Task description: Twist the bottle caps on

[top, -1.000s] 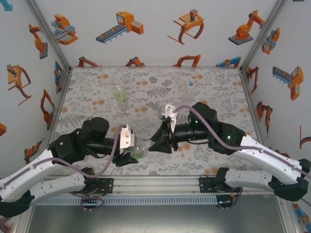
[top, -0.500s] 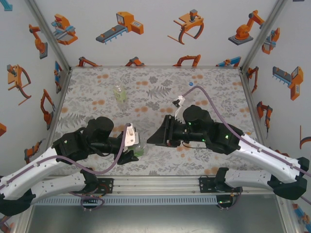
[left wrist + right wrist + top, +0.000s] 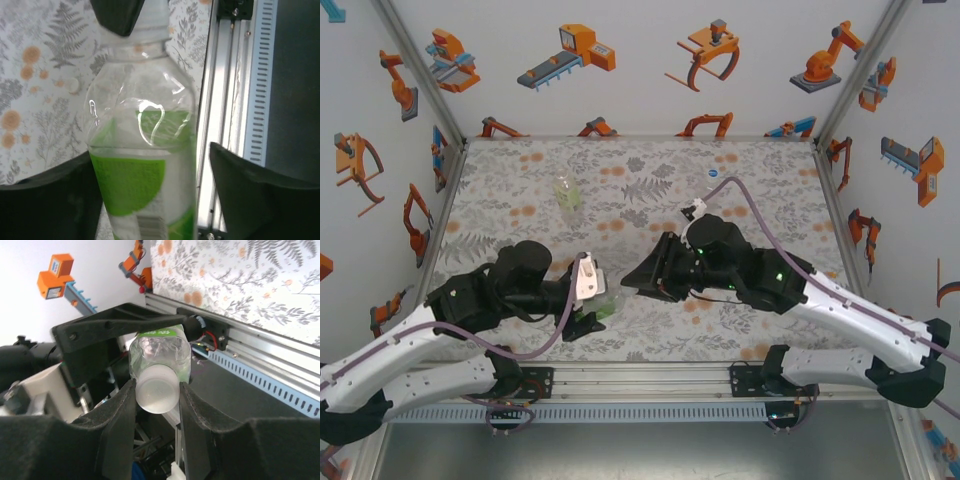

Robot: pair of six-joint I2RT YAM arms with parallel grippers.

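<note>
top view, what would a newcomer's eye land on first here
The green-labelled bottle caught between both arms near the table's front edge. The right gripper has its jaws pinched on the bottle's white cap, while the jaws of the left gripper flank the body with a gap showing.

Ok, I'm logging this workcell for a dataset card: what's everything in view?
green bottle: one, clear with a green label, near edge, between the arms
white cap: one, white, on the green bottle's neck
yellowish bottle: one, clear, far left of table
colourless bottle: one, blue-topped, far right
table: one, grey fern and orange flower print
walls: white, orange robot pictures
left end effector: black, open around the green bottle
right end effector: black, shut on the white cap
</note>
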